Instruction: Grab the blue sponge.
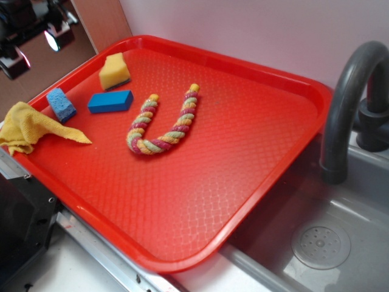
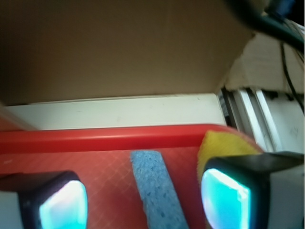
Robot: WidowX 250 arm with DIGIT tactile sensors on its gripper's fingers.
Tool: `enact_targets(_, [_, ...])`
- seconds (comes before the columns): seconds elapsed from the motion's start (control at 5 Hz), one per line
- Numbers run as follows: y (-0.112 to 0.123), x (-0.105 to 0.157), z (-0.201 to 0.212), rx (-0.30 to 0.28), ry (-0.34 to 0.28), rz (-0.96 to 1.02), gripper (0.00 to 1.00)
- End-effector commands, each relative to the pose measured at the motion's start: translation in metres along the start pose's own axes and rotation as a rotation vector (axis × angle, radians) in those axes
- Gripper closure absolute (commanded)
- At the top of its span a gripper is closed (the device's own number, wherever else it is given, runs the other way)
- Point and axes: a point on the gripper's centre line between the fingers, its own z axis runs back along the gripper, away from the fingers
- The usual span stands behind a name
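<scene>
Red tray (image 1: pixel 255 152) set beside sink (image 1: pixel 340 243) with dark faucet (image 1: pixel 346 103). Blue sponge (image 1: pixel 61 104) lying near tray's left rim, touching yellow cloth (image 1: pixel 27 126) draped over the edge. Dark blue block (image 1: pixel 110 101) just beside it; yellow sponge (image 1: pixel 114 71) behind the block. Braided rope (image 1: pixel 164 125) curved in a U near tray centre. End effector (image 2: pixel 143 202) released, fingers (image 2: pixel 226 198) spread apart, above tray, touching nothing. In wrist view, blue sponge (image 2: pixel 155 188) between the fingers; yellow cloth (image 2: pixel 224 145) behind the right finger. Arm hardware at exterior view's upper left, blurred.
</scene>
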Motion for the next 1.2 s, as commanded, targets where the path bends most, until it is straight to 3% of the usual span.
enact_targets(0.0, [0.015,0.008,-0.016,-0.016,-0.074,-0.051,0.0])
enact_targets(0.4, [0.025,-0.002,-0.043,-0.001,-0.119,-0.144,0.0])
enact_targets(1.0, [0.021,-0.02,-0.071,-0.035,-0.127,-0.239,0.0])
